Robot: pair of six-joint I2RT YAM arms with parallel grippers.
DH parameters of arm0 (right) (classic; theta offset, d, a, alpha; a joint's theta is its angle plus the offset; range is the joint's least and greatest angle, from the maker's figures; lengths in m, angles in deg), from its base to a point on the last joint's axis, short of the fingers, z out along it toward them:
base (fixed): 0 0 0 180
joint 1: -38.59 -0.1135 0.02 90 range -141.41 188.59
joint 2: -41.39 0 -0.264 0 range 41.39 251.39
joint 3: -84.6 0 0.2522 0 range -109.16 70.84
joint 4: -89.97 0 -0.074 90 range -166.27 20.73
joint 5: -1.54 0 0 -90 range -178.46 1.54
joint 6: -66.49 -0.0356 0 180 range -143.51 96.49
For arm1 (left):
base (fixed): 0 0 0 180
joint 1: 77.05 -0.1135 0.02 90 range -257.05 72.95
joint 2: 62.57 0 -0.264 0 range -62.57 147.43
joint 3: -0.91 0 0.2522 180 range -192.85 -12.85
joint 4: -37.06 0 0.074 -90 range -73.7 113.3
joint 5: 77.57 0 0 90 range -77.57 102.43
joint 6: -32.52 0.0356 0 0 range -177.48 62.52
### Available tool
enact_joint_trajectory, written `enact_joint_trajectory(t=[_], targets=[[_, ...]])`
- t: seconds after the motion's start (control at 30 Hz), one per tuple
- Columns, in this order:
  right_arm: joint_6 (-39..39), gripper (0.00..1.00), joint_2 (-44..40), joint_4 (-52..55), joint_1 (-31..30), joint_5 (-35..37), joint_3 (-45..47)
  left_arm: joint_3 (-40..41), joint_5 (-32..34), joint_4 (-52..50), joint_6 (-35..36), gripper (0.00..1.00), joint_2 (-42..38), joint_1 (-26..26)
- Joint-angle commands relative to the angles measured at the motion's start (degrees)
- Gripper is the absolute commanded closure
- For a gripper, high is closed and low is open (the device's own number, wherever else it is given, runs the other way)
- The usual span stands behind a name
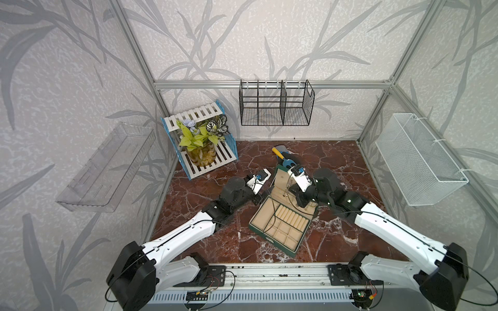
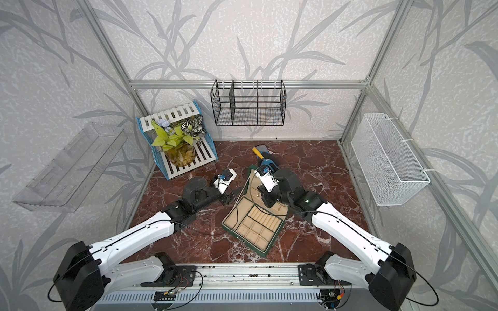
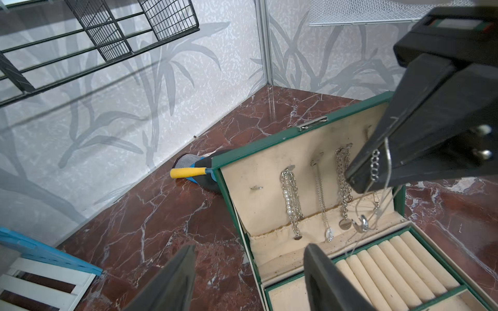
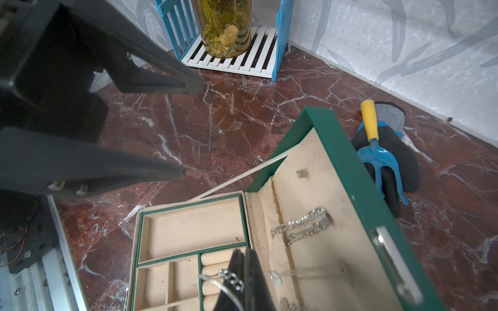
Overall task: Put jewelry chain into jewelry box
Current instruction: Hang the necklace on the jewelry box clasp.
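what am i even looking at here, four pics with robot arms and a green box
Two robot arms sit at a marble table. Two pictures look down from overhead; the other two come from cameras on each arm's wrist. The green box is a jewelry box, lid up, with necklaces already hung inside the lid. The right claw is shut on a thin silver chain, holding it in front of the lid. The left claw is open and empty beside the box. Behind the box lie a glove and a small blue fork; a plant stands on a rack.
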Motion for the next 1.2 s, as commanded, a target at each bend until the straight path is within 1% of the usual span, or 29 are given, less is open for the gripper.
enact_joint_trajectory(t=[0.0,0.1,0.2,0.3,0.5,0.7,0.87,1.03,1.17], targets=[[-1.35,1.0,4.64,5.74,-1.19,6.13,-5.59,1.54,-7.36,3.58,-9.69,0.38,-0.21,-2.72],[-2.0,1.0,9.68,7.01,-1.92,8.27,-10.06,2.07,-9.95,5.59,-10.98,0.41,1.03,-3.65],[-2.63,1.0,14.47,8.6,-2.35,10.78,-14.86,1.58,-9.35,5.2,-10.34,0.42,2.52,-3.81],[-2.69,1.0,17.53,9.66,-2.46,12.67,-17.66,1.56,-8.8,5.24,-10.24,0.43,3.31,-4.0],[-1.5,1.0,21.23,10.24,-2.48,14.76,-21.12,1.13,-9.02,5.14,-9.95,0.43,6.3,-4.04],[-0.64,1.0,24.5,12.06,-2.55,17.61,-24.15,0.03,-9.52,5.41,-9.72,0.46,9.06,-4.02],[0.34,1.0,25.62,13.29,-2.55,19.76,-25.04,-0.09,-9.26,5.36,-9.56,0.46,9.65,-4.05],[1.02,0.99,26.53,14.33,-2.55,20.12,-25.74,-0.09,-9.06,5.32,-9.38,0.47,9.84,-4.13],[0.96,0.99,26.99,14.43,-2.55,22.18,-25.82,-0.09,-8.65,5.11,-9.32,0.47,9.73,-4.09]])
